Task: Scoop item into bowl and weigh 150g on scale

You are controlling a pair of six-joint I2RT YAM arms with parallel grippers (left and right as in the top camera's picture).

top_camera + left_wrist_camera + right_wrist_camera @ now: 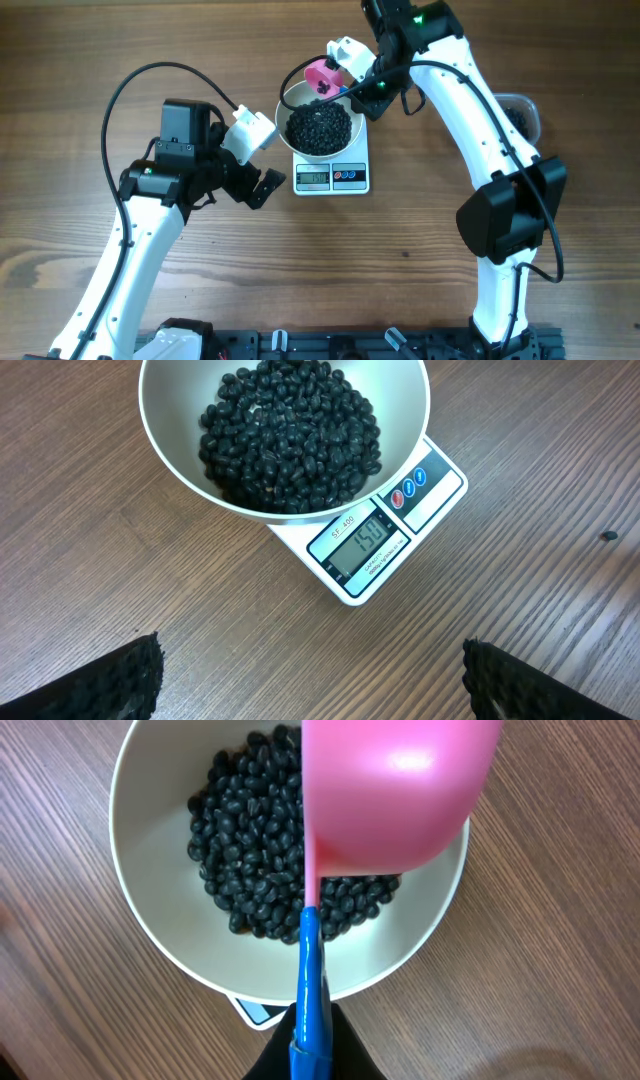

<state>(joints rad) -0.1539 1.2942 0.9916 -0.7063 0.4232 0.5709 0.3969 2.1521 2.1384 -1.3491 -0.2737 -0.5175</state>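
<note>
The white bowl (pixel 285 105) stands on the small white scale (pixel 332 178), holding a heap of black beans, the item (pixel 320 128). In the left wrist view the scale's display (pixel 368 545) reads 150 below the bowl (pixel 160 440). My right gripper (pixel 362 88) is shut on the blue handle (pixel 310 990) of a pink scoop (pixel 395 790). The scoop hangs tipped over the bowl's far rim (pixel 150 920), above the beans (pixel 250 840). My left gripper (pixel 262 185) hovers open and empty over the table left of the scale, fingers (pixel 120 680) wide apart.
A clear container (pixel 520 112) with more beans sits at the right, partly hidden behind the right arm. One stray bean (pixel 609 536) lies on the wood right of the scale. A black cable loops above the left arm (pixel 130 85).
</note>
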